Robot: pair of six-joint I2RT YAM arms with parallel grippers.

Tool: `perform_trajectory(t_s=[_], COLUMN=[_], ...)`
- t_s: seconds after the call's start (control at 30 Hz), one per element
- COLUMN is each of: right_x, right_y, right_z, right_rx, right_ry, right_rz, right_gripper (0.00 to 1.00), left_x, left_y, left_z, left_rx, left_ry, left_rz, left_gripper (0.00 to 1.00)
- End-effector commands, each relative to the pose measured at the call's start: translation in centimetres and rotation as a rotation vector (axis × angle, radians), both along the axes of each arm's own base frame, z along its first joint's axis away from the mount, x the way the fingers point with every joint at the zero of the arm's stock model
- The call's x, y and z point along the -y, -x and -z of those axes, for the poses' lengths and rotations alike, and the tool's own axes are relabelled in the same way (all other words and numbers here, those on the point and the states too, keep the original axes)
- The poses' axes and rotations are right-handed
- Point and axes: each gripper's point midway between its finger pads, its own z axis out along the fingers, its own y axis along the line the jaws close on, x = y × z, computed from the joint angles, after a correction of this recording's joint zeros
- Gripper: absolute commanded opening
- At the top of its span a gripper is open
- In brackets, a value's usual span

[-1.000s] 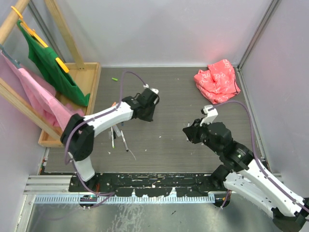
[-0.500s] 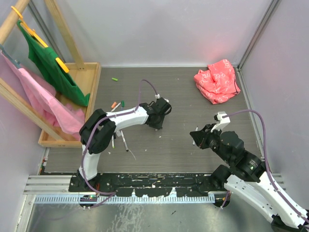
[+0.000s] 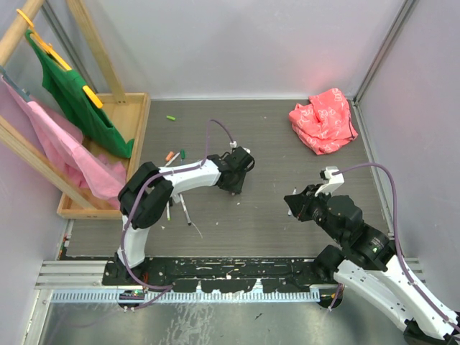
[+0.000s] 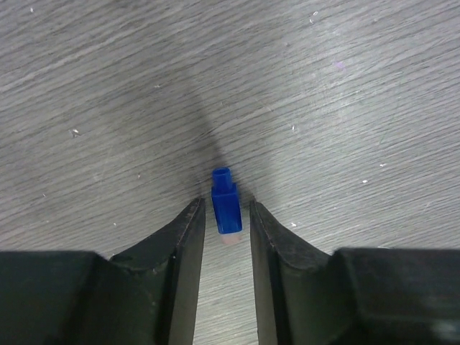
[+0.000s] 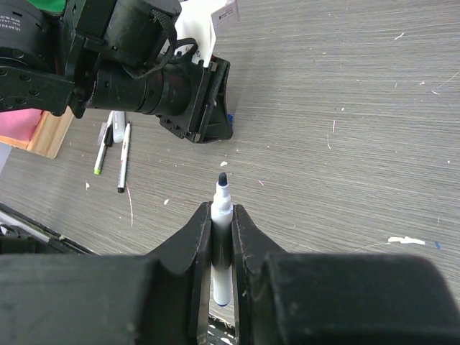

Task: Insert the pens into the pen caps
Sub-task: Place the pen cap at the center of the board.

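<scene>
The desk (image 3: pixel 287 154) was surfaced in grey wood-grain laminate, scuffed and flecked with white specks. At its left edge a wooden rack (image 3: pixel 108 68) was hung with a green cloth (image 3: pixel 75 97) and a pink cloth (image 3: pixel 47 136). A crumpled red plastic bag (image 3: pixel 323 118) was seen at the far right corner.

The left arm (image 3: pixel 180 172), white-shelled with black joints, was stretched low across the desk toward the middle, wrist turned down. The right arm (image 3: pixel 374 273) was folded and raised, its wrist aimed leftward at the other arm.

The right end effector (image 5: pixel 221 215) was clamped on a white pen (image 5: pixel 221 205), a slim round barrel with its dark blue felt tip bared and pointed out past the fingers. The left end effector (image 4: pixel 226 207) was held at the desk surface, its black fingers parted only narrowly; a blue cap (image 4: pixel 226 210), a short stepped plastic cylinder, was bracketed between them with a sliver of gap visible on each side.

Loose pens (image 5: pixel 123 157), thin and pale, were lain beside the left arm's base. A green cap (image 3: pixel 171 117) was left well apart, near the rack.
</scene>
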Motion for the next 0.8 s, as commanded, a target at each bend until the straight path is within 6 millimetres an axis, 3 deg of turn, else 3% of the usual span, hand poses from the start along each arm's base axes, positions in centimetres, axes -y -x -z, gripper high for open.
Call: perform_trajectory(t_s=[0.0, 0.13, 0.3, 0.47, 0.77], right_x=[0.2, 0.3, 0.8, 1.3, 0.1], right_y=[-0.4, -0.4, -0.2, -0.2, 0.0], right_z=[-1.0, -1.8, -2.7, -3.0, -4.3], right_rx=[0.026, 0.035, 0.045, 0.044, 0.081], right_ry=[-0.030, -0.039, -0.034, -0.036, -0.070], right_rz=[0.030, 0.033, 0.042, 0.067, 0.004], right_gripper=[0.00, 0.00, 0.00, 0.00, 0.00], left_x=[1.0, 1.2, 0.9, -1.8, -6.8], left_y=[-0.7, -0.6, 0.3, 2.2, 6.3], left_z=[-2.1, -4.3, -9.6, -13.1, -17.0], left_rx=[0.054, 0.076, 0.118, 0.135, 0.170], left_ry=[0.066, 0.092, 0.162, 0.170, 0.322], left_rz=[0.002, 0.023, 0.062, 0.063, 0.055], left_gripper=[0.34, 0.42, 0.50, 0.54, 0.60])
